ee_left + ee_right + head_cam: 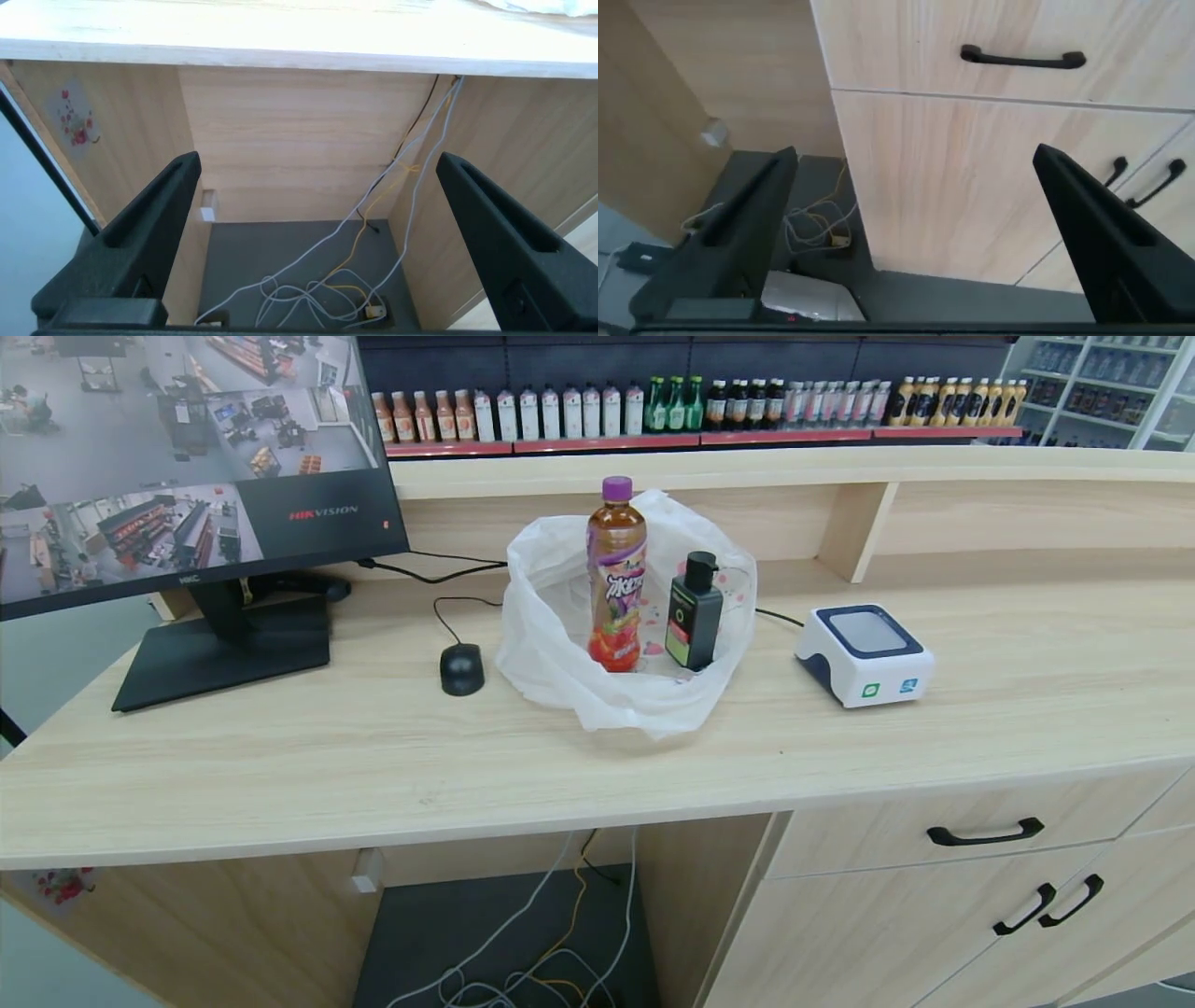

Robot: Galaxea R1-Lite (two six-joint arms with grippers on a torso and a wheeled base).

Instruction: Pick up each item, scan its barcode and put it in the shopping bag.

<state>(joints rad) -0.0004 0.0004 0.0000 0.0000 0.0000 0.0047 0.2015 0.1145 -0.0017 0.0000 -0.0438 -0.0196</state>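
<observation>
On the wooden counter (373,756), starting at the left, stand a monitor (187,457) and a black mouse (461,668). At centre is the white shopping bag (551,663), its mouth rolled open. Inside it, both upright, are a purple-capped drink bottle (616,583) and, just to its right, a black pump bottle (694,616). The barcode scanner (864,653) sits near the bag's right side, window facing up. The left gripper (318,168) is held well above the counter top with its jaws spread wide and holding nothing, facing the cable recess (318,280). The right gripper (910,159) is likewise wide open and unladen, before the drawer fronts (1022,60). Assessment: both items are bagged, so the task appears to be at or near completion. Any further reach should come in from above the bag so as not to topple the tall bottle.
</observation>
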